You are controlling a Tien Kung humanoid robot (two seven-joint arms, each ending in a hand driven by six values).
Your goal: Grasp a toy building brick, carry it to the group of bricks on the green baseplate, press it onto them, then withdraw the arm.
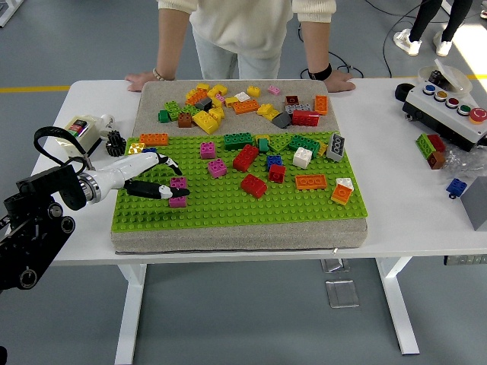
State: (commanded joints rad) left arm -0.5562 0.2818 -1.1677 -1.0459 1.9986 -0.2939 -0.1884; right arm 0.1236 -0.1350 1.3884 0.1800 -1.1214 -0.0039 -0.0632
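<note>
The left arm (34, 220) is seen entering from the lower left edge, its white-and-black left hand (141, 179) extended over the near-left part of the green baseplate (228, 209). The fingers (169, 161) are spread narrowly around a pink brick (178, 192), the thumb lying against its left side; whether the brick is truly gripped or merely touched cannot be told. The pink brick sits on the baseplate, apart from the main cluster. Toward the centre, a red brick (253, 185) and an orange brick (310, 182) are shown, with a white brick (302, 157) and a dark green brick (237, 140) behind them. The baseplate rests on a grey mat (152, 99), whose far strip carries a loose heap of bricks (243, 106). On the white table (411, 198), a button box (449, 106) is placed at far right. At the far edge, a person's two hands (141, 79) are laid flat on the table.
</note>
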